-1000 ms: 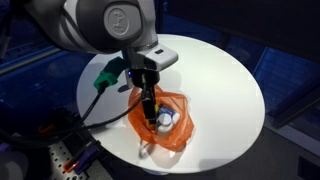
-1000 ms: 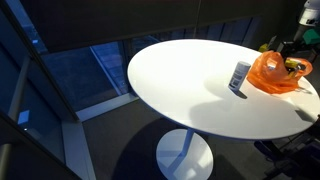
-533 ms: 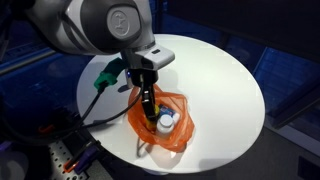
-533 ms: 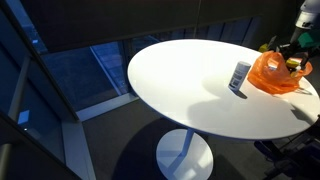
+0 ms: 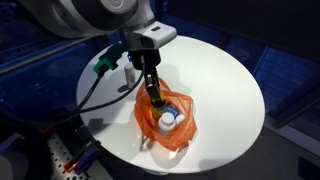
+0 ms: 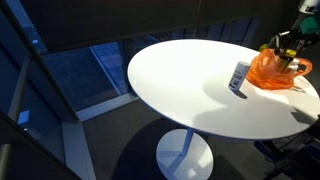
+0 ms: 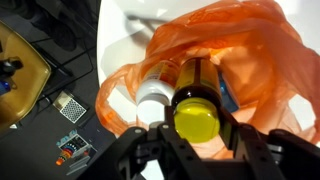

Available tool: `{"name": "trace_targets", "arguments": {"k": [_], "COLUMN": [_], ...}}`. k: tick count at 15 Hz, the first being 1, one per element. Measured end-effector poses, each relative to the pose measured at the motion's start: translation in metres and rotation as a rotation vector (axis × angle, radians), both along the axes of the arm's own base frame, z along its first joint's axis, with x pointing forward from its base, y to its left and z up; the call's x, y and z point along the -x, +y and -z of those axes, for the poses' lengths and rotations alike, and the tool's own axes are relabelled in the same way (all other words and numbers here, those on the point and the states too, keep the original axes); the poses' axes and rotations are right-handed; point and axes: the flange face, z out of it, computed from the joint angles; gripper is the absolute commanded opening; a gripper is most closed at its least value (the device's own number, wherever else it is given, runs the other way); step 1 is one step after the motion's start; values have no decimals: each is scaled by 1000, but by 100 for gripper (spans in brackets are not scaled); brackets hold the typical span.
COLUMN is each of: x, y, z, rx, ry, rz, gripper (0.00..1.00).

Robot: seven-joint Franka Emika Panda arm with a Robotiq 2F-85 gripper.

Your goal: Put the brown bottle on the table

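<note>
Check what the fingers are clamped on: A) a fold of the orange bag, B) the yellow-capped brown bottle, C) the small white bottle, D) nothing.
B: in the wrist view the fingers press both sides of the brown bottle at its yellow cap; the white bottle lies free beside it.

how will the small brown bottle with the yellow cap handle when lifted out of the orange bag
The small amber-brown bottle with a yellow cap looks rigid and should keep shape in the gripper. Smooth round sides may slip or roll. The crinkly orange plastic bag might drag along.

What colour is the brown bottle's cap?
Yellow; the cap shows best in the wrist view.
</note>
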Motion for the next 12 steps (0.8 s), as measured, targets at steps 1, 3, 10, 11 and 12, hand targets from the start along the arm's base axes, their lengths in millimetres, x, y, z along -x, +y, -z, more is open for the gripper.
{"name": "trace_targets", "arguments": {"k": [1, 3, 10, 11, 12], "x": [-3, -9, -29, -31, -33], "y": [3, 12, 71, 82, 94], "z": [-10, -32, -88, -92, -96], "rx": [4, 13, 38, 34, 30], "ry": [-21, -62, -162, -172, -180], "rz": [-7, -27, -139, -156, -177], "gripper": [21, 21, 21, 21, 21]}}
